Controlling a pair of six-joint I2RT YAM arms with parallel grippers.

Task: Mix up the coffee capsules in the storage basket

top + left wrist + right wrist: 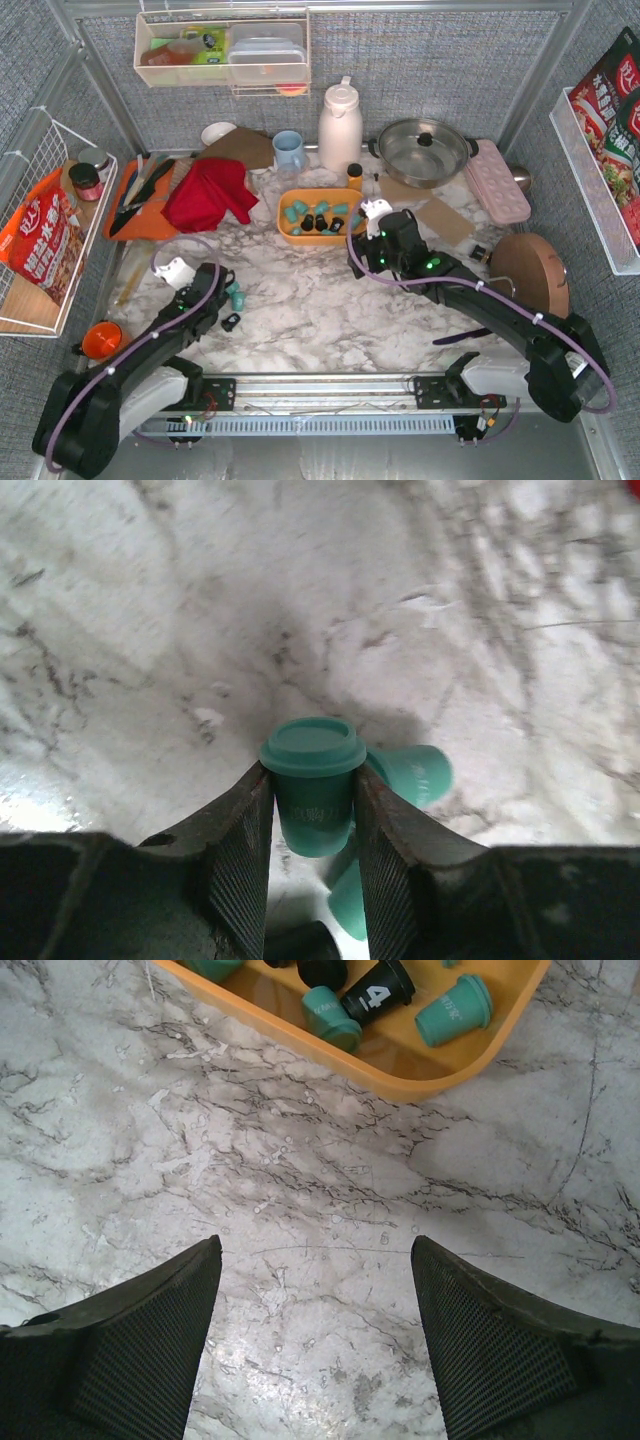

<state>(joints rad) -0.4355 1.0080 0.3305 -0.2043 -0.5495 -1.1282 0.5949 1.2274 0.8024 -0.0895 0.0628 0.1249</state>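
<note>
Teal capsule sits pinched upright in my left gripper, well left of the storage basket, likely a stray to bring over. The coffee capsules lie inside it. My right gripper hangs wide and empty just beside it, probably ready to stir.

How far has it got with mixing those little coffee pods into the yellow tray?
Done: teal and black capsules already lie mixed in the storage basket. In hand: the left end effector pinches a teal capsule on the table. Left: two more teal capsules and a black capsule lie outside the basket. The right end effector hangs open and empty near the basket.
</note>
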